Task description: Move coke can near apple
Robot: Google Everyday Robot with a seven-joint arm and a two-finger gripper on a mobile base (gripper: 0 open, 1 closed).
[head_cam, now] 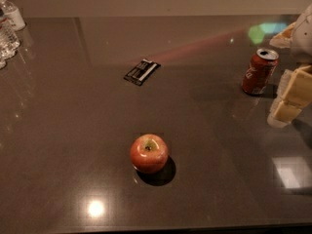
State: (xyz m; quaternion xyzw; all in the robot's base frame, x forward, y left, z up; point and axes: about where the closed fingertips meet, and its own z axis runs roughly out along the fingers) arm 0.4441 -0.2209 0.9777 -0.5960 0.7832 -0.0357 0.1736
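The coke can point(260, 72) stands upright on the dark table at the far right, its silver top showing. The apple point(148, 153) sits near the table's front middle, well to the left of and nearer than the can. My gripper point(288, 68) is at the right edge, just right of the can. Its cream fingers are spread apart, one point(292, 97) nearer than the can and one point(282, 37) behind it. The can is not held, and part of the gripper is cut off by the frame edge.
A flat black packet point(142, 71) lies behind the apple, towards the middle of the table point(73, 130). Clear water bottles point(7, 30) stand at the far left corner. A wall runs along the back edge.
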